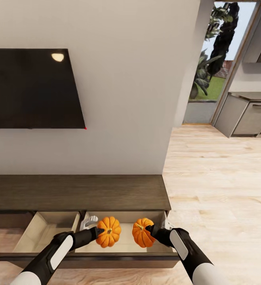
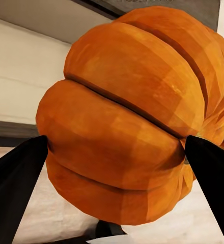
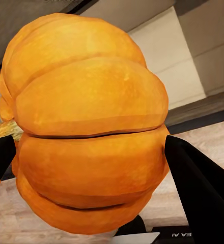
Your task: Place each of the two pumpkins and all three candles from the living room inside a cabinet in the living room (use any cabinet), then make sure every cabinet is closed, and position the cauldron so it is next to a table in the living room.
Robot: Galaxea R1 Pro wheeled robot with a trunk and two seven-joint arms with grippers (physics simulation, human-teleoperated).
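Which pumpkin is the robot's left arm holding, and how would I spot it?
Find the black wall TV; under it runs a low dark brown cabinet with its drawer pulled open. Over the drawer's right compartment hang two orange pumpkins. The left tool grips the left pumpkin, nearer the drawer's divider; the right tool grips the right pumpkin.

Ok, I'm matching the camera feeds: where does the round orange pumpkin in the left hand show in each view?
Head view: round orange pumpkin, low centre, over the open drawer.
Left wrist view: same pumpkin, between the fingers.
Right wrist view: an orange sliver at the edge, possibly it; unsure.
Shared landmark: pale drawer interior.
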